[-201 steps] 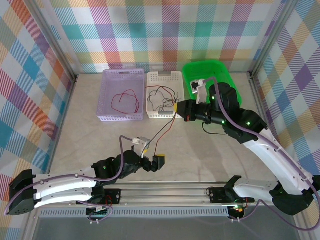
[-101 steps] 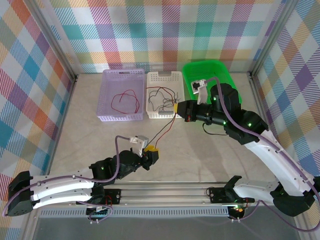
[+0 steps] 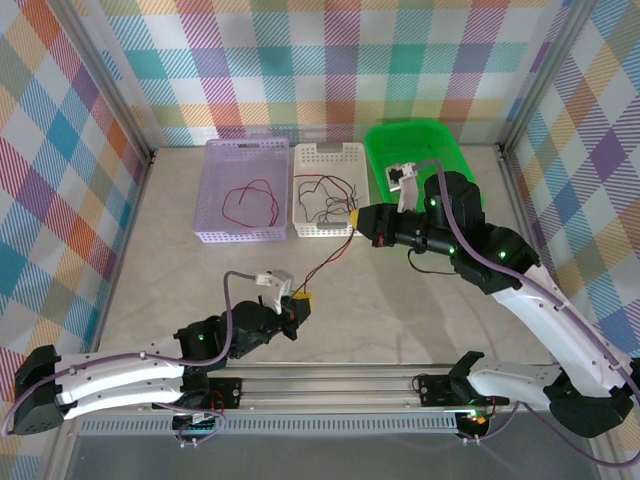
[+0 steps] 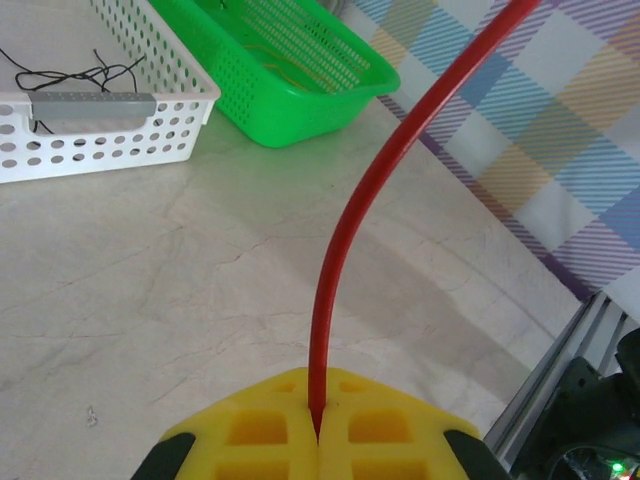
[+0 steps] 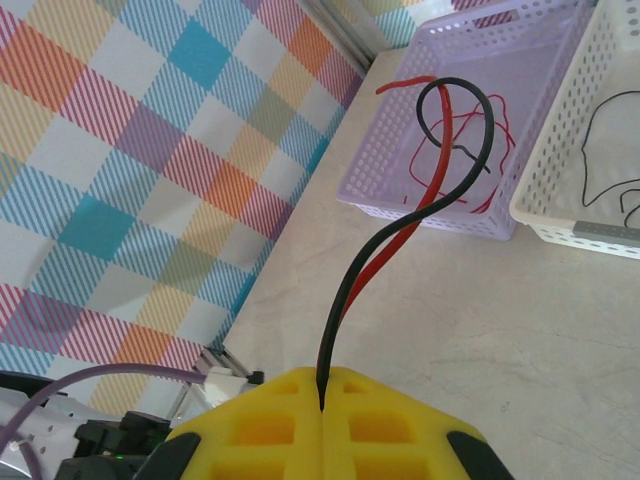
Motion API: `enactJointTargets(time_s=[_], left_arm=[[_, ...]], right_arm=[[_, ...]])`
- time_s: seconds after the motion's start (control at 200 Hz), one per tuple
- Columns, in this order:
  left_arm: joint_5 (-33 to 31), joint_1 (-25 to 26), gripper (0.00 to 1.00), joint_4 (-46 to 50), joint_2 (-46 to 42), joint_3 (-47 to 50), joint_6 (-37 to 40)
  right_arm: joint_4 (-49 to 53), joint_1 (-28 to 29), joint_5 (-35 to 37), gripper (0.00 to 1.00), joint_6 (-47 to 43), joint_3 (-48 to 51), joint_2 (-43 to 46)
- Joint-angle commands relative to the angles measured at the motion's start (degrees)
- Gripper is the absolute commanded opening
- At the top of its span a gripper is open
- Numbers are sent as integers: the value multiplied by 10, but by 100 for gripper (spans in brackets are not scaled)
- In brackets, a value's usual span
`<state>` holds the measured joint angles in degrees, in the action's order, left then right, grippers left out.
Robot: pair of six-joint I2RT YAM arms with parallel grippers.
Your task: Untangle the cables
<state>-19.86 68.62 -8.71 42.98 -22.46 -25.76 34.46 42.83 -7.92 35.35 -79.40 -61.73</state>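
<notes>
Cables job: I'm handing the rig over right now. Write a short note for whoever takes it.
Left gripper: shut on a red cable.
Right gripper: shut on a black cable with red alongside, beside the white basket.
Done: a loose red cable lies in the lilac basket.
Left: part the red-black pair, then sort the cables left in the green basket.

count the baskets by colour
purple basket: 1
white basket: 1
green basket: 1
total: 3
</notes>
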Motion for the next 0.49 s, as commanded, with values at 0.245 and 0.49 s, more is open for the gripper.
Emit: enactJointTargets(time_s=[0.245, 0.49], left_arm=[[-55, 5, 0, 148, -174, 41, -42], [-97, 5, 0, 265, -284, 39, -58]], right_arm=[[20, -43, 50, 0, -32, 52, 56], [37, -76, 54, 0, -43, 82, 81]])
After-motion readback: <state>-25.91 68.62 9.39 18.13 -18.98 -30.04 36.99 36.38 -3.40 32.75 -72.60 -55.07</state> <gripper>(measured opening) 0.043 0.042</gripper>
